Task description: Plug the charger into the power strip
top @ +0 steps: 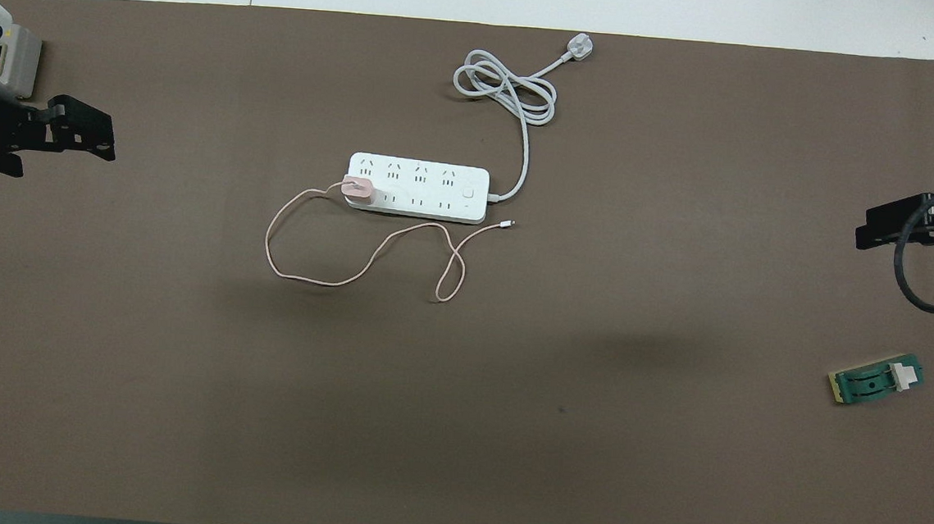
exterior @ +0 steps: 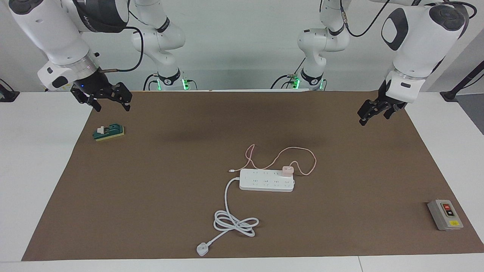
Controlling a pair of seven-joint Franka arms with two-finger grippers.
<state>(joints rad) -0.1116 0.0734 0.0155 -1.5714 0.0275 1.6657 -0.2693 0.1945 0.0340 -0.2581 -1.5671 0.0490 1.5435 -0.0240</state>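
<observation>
The white power strip (exterior: 266,180) (top: 417,187) lies flat near the middle of the brown mat. The pale pink charger (exterior: 287,170) (top: 356,189) stands upright in a socket at the strip's end toward the left arm. Its thin pink cable (exterior: 298,151) (top: 326,281) loops over the mat nearer to the robots. My left gripper (exterior: 373,119) (top: 110,138) hangs open and holds nothing, above the mat's corner at the left arm's end. My right gripper (exterior: 113,108) (top: 864,228) is open and holds nothing, above the mat's edge at the right arm's end.
The strip's thick white cord (exterior: 236,223) (top: 505,92) coils away to a white plug (exterior: 202,249) (top: 579,48) by the mat's edge farthest from the robots. A green block with a white switch (exterior: 109,132) (top: 878,380) lies at the right arm's end of the mat. A grey button box (exterior: 445,214) (top: 16,66) sits at the left arm's end.
</observation>
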